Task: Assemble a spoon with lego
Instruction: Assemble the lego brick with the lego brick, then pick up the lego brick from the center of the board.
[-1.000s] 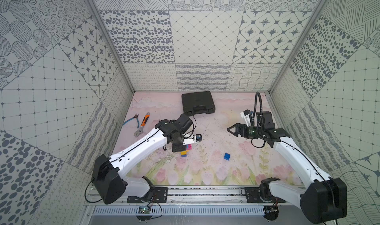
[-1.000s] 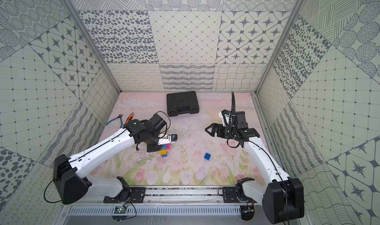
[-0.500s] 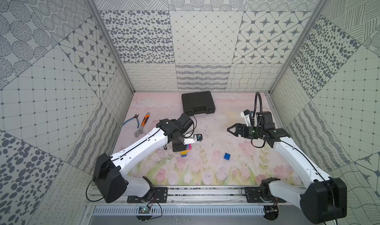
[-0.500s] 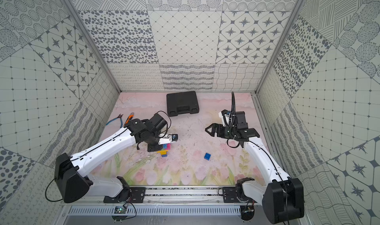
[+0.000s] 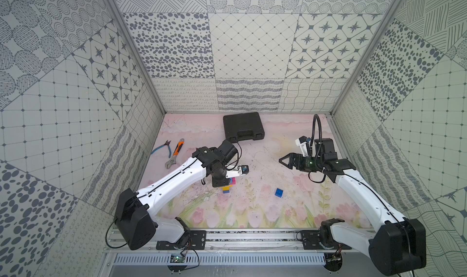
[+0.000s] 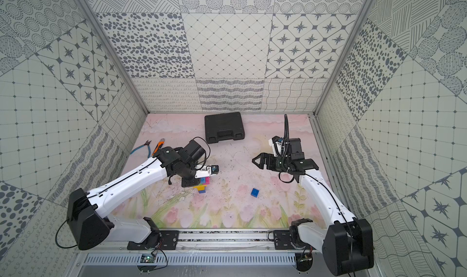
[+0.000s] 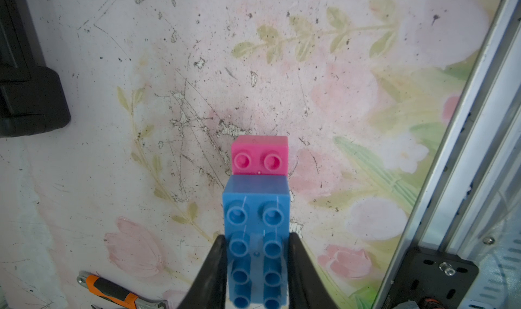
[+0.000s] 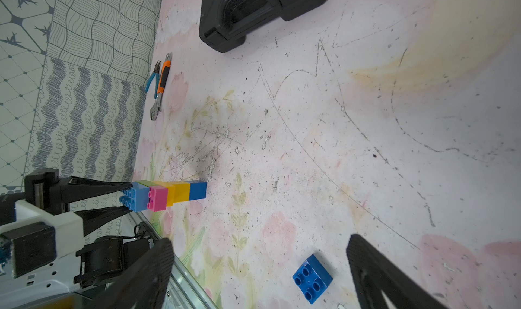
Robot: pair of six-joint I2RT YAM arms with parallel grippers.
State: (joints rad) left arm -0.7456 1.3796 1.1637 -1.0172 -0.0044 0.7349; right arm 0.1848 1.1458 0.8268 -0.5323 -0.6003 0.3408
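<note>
Multicoloured plastic brick-stack spoon (image 8: 169, 194), upright on floral pink worktop (image 5: 252, 212), left of centre.
Left tool (image 7: 256, 237) pinching its light blue top brick; right tool (image 8: 260, 245) spread wide, empty, well apart; loose dark blue square studded lego brick (image 8: 312, 278) on worktop, apart from stack.

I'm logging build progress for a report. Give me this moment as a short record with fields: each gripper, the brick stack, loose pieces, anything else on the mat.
left gripper: shut on the light blue top brick of the spoon
spoon: upright stack, light blue over green and pink, then yellow, dark blue foot at the mat
right gripper: open, holding nothing, above the mat
loose brick: one dark blue square, studs up, apart from the spoon
other things: black case at the rear; wrench and pliers side by side
</note>
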